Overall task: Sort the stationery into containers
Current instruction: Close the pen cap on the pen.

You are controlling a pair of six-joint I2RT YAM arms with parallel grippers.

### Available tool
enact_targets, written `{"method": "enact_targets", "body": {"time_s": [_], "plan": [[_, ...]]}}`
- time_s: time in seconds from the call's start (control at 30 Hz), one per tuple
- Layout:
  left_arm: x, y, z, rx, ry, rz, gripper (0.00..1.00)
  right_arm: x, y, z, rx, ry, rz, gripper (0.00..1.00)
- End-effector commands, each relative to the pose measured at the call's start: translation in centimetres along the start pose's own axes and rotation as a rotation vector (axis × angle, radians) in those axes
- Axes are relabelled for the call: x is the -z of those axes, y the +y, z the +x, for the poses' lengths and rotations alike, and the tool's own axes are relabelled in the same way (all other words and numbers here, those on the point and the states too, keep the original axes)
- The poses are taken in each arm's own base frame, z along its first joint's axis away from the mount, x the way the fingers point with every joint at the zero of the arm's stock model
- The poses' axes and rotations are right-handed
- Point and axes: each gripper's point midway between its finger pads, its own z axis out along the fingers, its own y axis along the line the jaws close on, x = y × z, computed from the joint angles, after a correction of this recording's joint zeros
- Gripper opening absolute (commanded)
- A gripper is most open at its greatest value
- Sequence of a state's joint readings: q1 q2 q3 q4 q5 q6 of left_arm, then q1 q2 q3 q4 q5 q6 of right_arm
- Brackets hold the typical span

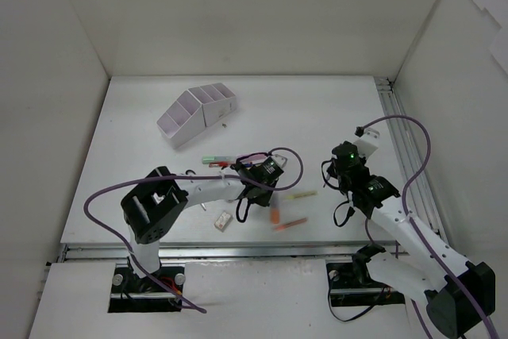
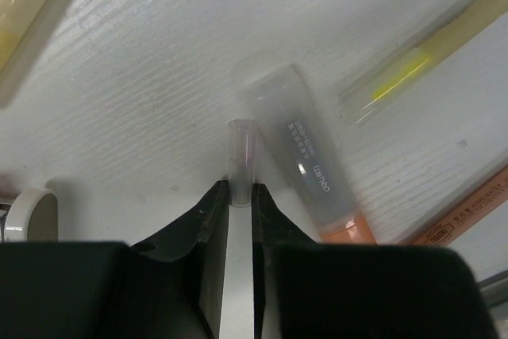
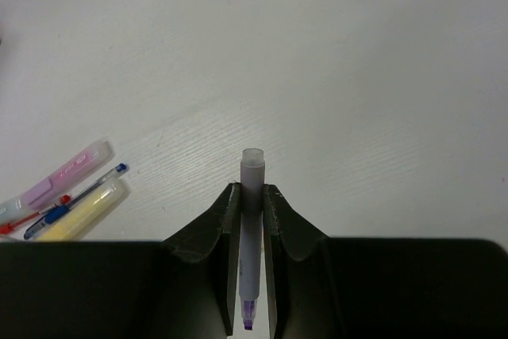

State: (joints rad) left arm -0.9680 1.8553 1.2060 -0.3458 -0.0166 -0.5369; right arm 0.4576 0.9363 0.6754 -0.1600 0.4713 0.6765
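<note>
The white organizer [image 1: 198,110] with six stepped compartments stands at the back left. My left gripper [image 2: 240,188] is low over the table middle [image 1: 268,174], shut on a slim translucent pale tube [image 2: 241,148], which looks like a cap. An orange highlighter with a clear cap [image 2: 305,168] lies right beside it. My right gripper [image 3: 252,190] is held to the right [image 1: 349,168] and is shut on a lilac highlighter [image 3: 252,172]. Its purple tip [image 3: 248,319] is bare and points back at the wrist.
A yellow highlighter [image 1: 302,194], an orange highlighter [image 1: 275,213], an orange pen [image 1: 290,224], a green pen [image 1: 214,159] and a small eraser [image 1: 223,220] lie round the left gripper. The right wrist view shows a pink highlighter [image 3: 67,171], blue pen [image 3: 71,200] and yellow highlighter [image 3: 83,213].
</note>
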Motion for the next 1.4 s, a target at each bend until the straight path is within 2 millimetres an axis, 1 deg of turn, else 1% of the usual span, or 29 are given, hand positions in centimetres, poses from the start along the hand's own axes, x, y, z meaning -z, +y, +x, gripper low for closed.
{"method": "enact_targets", "body": {"time_s": [0.0,0.03,0.07,0.1,0.13,0.17,0.2,0.23,0.27,0.3,0.33,0.37,0.4,0.43,0.47,0.5,0.53,0.57,0.6,0.67,0.7,0.77,0.8,0.87,0.9,0.97,1.1,1.23,1.37], "plan": [[1.2,0.5,-2.3,-0.049,-0.084,0.008,0.0,0.1,2.1,-1.1,0.056,-0.021,-0.103,0.0],[1.7,0.7,-2.8,-0.058,-0.111,0.003,0.0,0.2,2.6,-1.2,0.062,-0.024,-0.133,0.0],[2.0,0.9,-2.8,-0.071,-0.125,0.001,0.0,0.4,3.2,-0.7,0.067,-0.006,-0.18,0.0],[3.3,0.8,-4.0,-0.088,-0.183,0.014,0.0,0.6,4.4,-1.4,0.058,-0.038,-0.237,0.0],[4.0,1.4,-4.7,-0.089,-0.216,0.001,0.0,1.0,5.3,-2.0,0.043,-0.062,-0.293,0.0],[4.6,1.6,-4.6,-0.098,-0.232,0.001,0.0,0.9,5.2,-1.9,0.033,-0.081,-0.305,0.0],[6.6,1.7,-6.1,-0.1,-0.308,0.018,0.0,2.2,7.8,-3.1,-0.01,-0.122,-0.449,0.0],[7.3,1.8,-6.1,-0.103,-0.329,0.027,0.0,2.4,8.4,-2.9,-0.023,-0.133,-0.499,0.0],[8.2,1.8,-6.2,-0.102,-0.356,0.038,0.0,2.9,9.4,-3.3,-0.052,-0.146,-0.553,0.0],[10.8,0.8,-7.6,-0.098,-0.444,0.104,0.0,3.6,10.5,-4.8,-0.088,-0.202,-0.605,0.0],[11.6,0.8,-7.9,-0.111,-0.48,0.132,0.0,3.8,11.1,-5.3,-0.101,-0.224,-0.632,0.0],[13.0,0.8,-7.3,-0.124,-0.524,0.164,0.0,4.3,11.9,-5.5,-0.115,-0.235,-0.666,0.0],[14.5,-1.1,-8.0,-0.16,-0.589,0.277,0.0,4.6,12.8,-6.4,-0.13,-0.268,-0.699,0.0],[14.4,-1.0,-6.9,-0.205,-0.601,0.301,0.0,5.3,13.6,-7.0,-0.132,-0.292,-0.731,0.0],[15.0,-1.4,-6.6,-0.231,-0.627,0.335,0.0,5.9,14.4,-7.1,-0.125,-0.305,-0.754,0.0],[16.8,-1.7,-7.3,-0.245,-0.698,0.376,0.0,6.5,15.1,-7.9,-0.134,-0.337,-0.781,0.0],[16.9,-1.6,-6.7,-0.274,-0.708,0.386,0.0,7.2,15.8,-8.6,-0.138,-0.359,-0.812,0.0],[17.9,-1.4,-6.9,-0.285,-0.741,0.398,0.0,7.9,16.5,-8.6,-0.135,-0.365,-0.844,0.0],[18.5,-1.6,-7.0,-0.303,-0.76,0.423,0.0,8.5,17.1,-9.4,-0.146,-0.397,-0.874,0.0],[18.9,-1.9,-6.6,-0.348,-0.776,0.442,0.0,9.6,18.0,-10.1,-0.141,-0.423,-0.91,0.0],[19.7,-2.1,-6.7,-0.359,-0.798,0.458,0.0,9.9,18.4,-10.4,-0.149,-0.436,-0.926,0.0],[20.4,-1.7,-7.2,-0.353,-0.832,0.45,0.0,10.7,19.2,-10.6,-0.163,-0.44,-0.964,0.0],[20.5,-1.3,-7.5,-0.332,-0.842,0.427,0.0,10.6,19.6,-10.2,-0.156,-0.429,-0.971,0.0],[20.7,-0.6,-8.2,-0.297,-0.853,0.392,0.0,11.3,20.4,-10.4,-0.164,-0.433,-0.999,0.0],[20.8,-0.1,-8.6,-0.267,-0.86,0.375,0.0,11.1,20.8,-10.0,-0.163,-0.424,-1.0,0.0],[20.9,0.0,-9.1,-0.239,-0.865,0.368,0.0,11.6,21.4,-10.1,-0.189,-0.416,-1.017,0.0],[20.9,0.5,-9.4,-0.208,-0.876,0.355,0.0,10.5,22.0,-9.6,-0.268,-0.375,-0.972,0.0],[21.4,1.0,-9.7,-0.18,-0.898,0.35,0.0,10.6,22.9,-9.1,-0.305,-0.348,-0.968,0.0],[21.6,1.0,-9.7,-0.176,-0.908,0.352,0.0,10.3,23.3,-8.6,-0.327,-0.325,-0.957,0.0]]}}
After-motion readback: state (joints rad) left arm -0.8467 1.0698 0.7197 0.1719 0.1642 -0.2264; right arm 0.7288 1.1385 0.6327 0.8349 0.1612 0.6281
